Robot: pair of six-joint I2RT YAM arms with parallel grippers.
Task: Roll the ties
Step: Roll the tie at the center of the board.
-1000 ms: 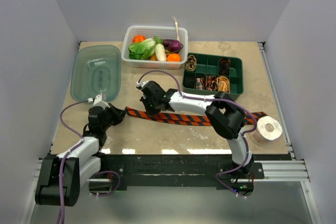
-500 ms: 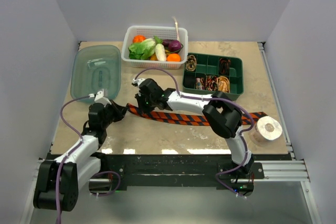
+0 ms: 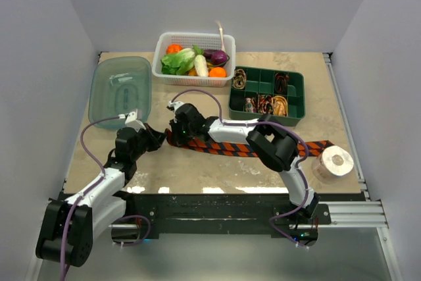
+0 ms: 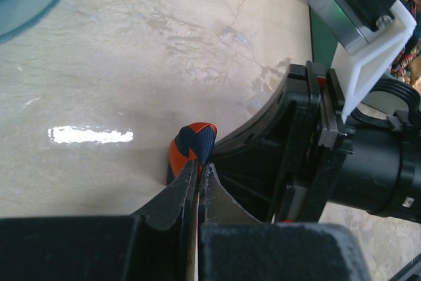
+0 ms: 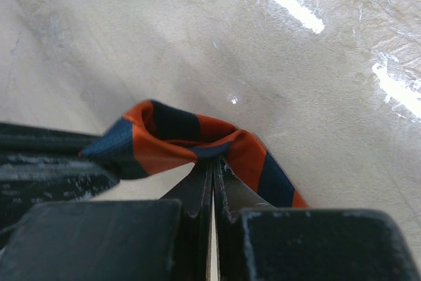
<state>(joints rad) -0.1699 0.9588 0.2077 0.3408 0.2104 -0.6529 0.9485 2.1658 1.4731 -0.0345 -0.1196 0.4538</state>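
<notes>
A glossy beige, marble-veined surface [image 3: 197,172] sits inside plain white walls [image 3: 217,4]. The orange-and-navy striped tie [image 3: 230,149] lies flat across its middle. The tie's left end is folded up where the left hand [image 4: 199,166] and right hand [image 5: 212,162] meet, each clenched on the fabric. Behind stand a teal tub [image 3: 120,90], a white basket [image 3: 191,77] of vegetables and a green divided tray [image 3: 299,97] holding coiled ties [image 3: 281,104].

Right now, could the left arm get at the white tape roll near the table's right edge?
Probably not. The tape roll sits far right, past the right arm stretched across the way, and the left fingers are shut on the striped tie's end.
</notes>
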